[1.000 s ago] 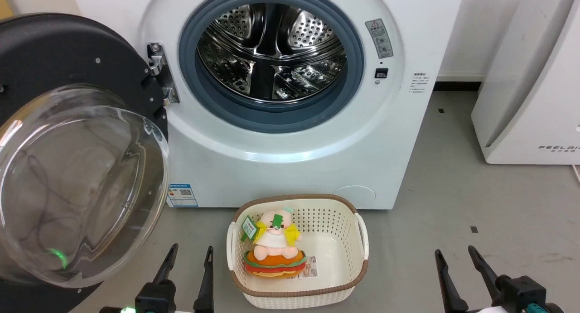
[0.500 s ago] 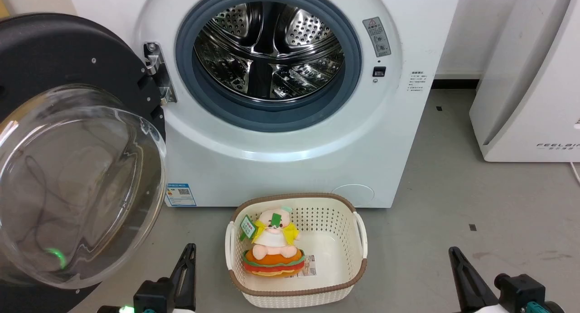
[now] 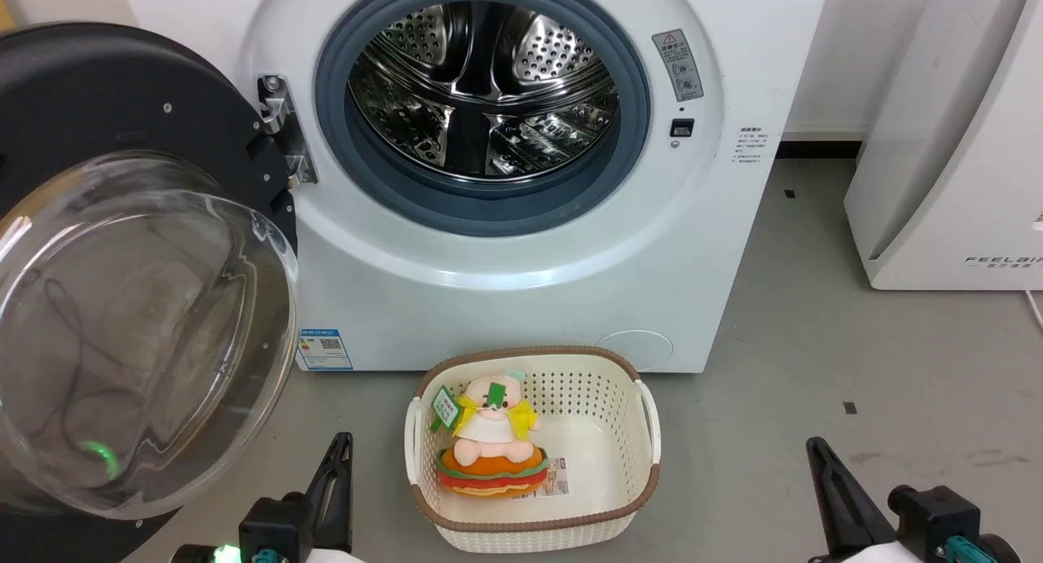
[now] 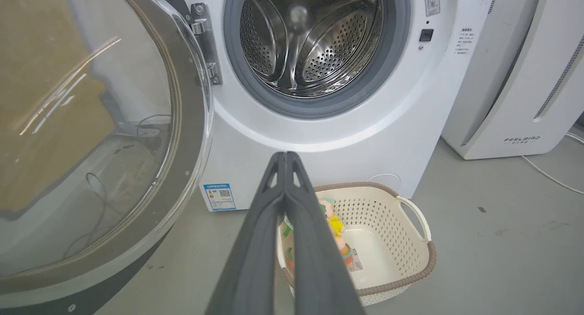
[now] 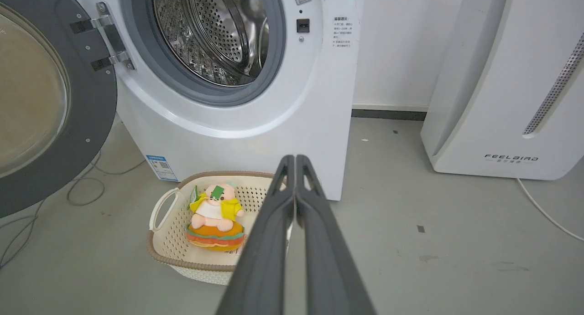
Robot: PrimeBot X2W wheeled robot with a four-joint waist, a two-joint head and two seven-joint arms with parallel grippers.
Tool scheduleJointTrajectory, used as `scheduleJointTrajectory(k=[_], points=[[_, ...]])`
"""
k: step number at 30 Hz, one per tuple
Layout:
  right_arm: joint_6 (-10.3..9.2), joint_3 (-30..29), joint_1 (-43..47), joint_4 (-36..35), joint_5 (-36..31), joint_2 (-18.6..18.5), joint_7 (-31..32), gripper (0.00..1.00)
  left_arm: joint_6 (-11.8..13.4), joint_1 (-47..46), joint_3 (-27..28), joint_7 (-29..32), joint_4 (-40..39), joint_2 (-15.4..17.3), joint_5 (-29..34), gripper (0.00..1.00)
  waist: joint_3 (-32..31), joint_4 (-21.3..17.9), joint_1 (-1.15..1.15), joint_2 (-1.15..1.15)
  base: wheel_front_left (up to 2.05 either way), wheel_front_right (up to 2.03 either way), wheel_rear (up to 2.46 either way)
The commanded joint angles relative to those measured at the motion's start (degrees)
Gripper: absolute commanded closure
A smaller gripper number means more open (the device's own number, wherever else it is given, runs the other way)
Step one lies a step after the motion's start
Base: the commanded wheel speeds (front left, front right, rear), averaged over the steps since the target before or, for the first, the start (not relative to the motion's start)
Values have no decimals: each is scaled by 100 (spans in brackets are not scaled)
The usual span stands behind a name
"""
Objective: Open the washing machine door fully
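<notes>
Left tool: I am keeping my left tool point(image 4: 285, 156) shut, its two dark fingers pressed together along their length and gripping nothing. In the head view it is sitting at the lower left, just left of the basket point(image 3: 530, 354) and below the door's glass.
Right tool: I am holding my right tool point(image 5: 295, 159) the same way, fingers closed against each other with nothing between them. It is sitting at the lower right of the head view, over bare floor point(image 3: 815, 367) and well apart from the machine.
Door: the washing machine door point(image 3: 122, 90) is hanging swung wide out to the left of the opening on its metal hinge point(image 3: 285, 131). Its black inner ring and bulging clear glass bowl are facing toward me. Neither tool is touching it.
Machine: the washing machine point(image 3: 521, 286) is standing straight ahead of me with its mouth wholly uncovered, showing the grey gasket point(image 3: 505, 208) and the perforated steel drum point(image 3: 489, 90). A blue label point(image 3: 319, 349) is sticking low on its front, near the door's edge.
Basket: it is resting on the floor just in front of the machine, between my two tools, and is carrying a plush toy point(image 3: 493, 437) in its left half.
Right side: a white FEELBIRD appliance point(image 3: 945, 180) is standing beside the machine, apart from it.
Floor by the door: loose cables point(image 5: 82, 187) are lying under the open door.
</notes>
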Motion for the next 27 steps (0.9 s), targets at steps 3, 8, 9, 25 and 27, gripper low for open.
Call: scheduleJointTrajectory(k=[3, 8, 9, 25, 27], points=[[1, 10, -73, -68, -50, 2, 50, 100, -37, -69, 68, 53, -61, -22, 70, 100, 4, 0, 0, 0, 0, 0, 0], [1, 12, -91, -110, -70, 2, 94, 100, -65, -82, 115, 111, -99, -49, 107, 100, 8, -1, 0, 0, 0, 0, 0], [1, 13, -95, -118, -75, 2, 102, 100, -71, -85, 125, 123, -106, -54, 115, 100, 9, -1, 0, 0, 0, 0, 0], [1, 22, -151, -251, -139, 4, 241, 100, -159, -127, 277, 310, -227, -140, 235, 100, 25, -3, 0, 0, 0, 0, 0], [1, 23, -158, -267, -147, 4, 258, 100, -170, -132, 296, 334, -242, -150, 251, 100, 27, -3, 0, 0, 0, 0, 0]])
